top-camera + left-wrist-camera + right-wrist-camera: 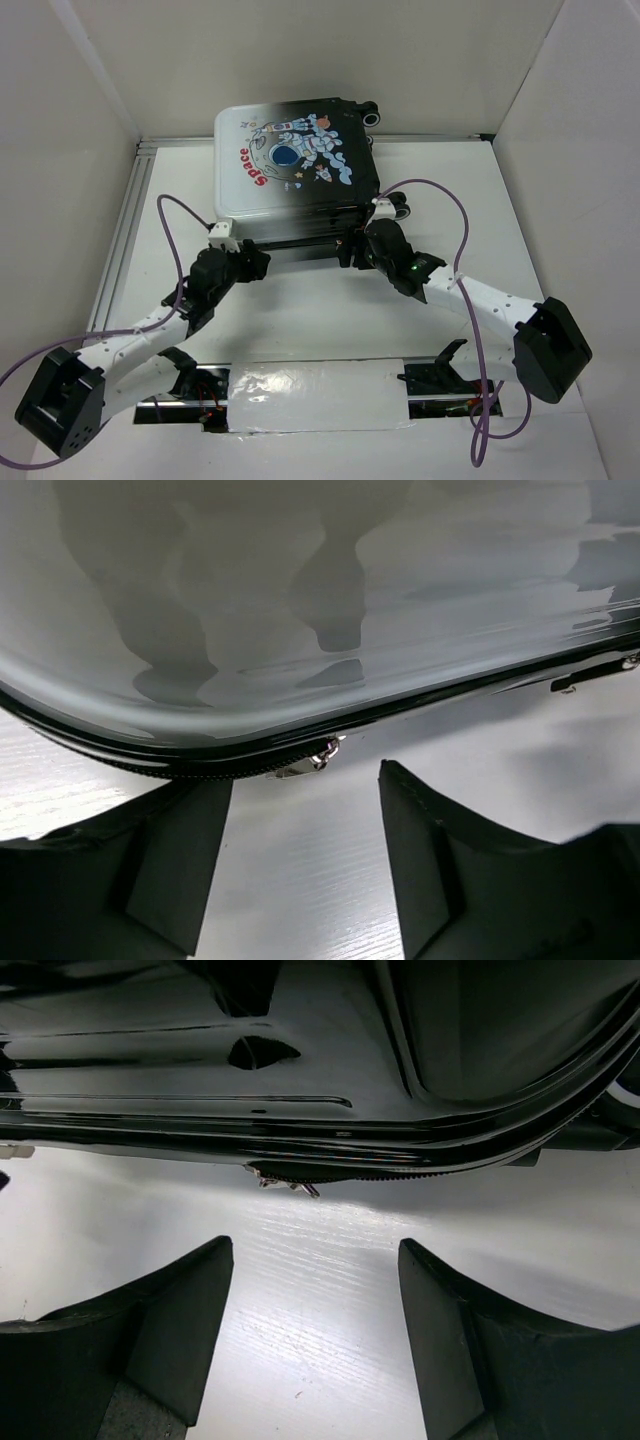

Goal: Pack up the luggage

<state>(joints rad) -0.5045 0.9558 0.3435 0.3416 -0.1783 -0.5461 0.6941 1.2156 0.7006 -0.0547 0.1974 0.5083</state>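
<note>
The luggage lies flat and closed on the table, astronaut print and red "Space" facing up, black wheels at its right side. My left gripper is open at its near left edge; the left wrist view shows the pale shell just ahead, with a silver zipper pull between and beyond the fingertips. My right gripper is open at the near right edge; the right wrist view shows the glossy black shell and a small zipper pull ahead. Neither gripper holds anything.
White walls enclose the table on the left, back and right. A metal rail runs along the left side. Purple cables loop over both arms. A taped white strip lies between the arm bases at the near edge.
</note>
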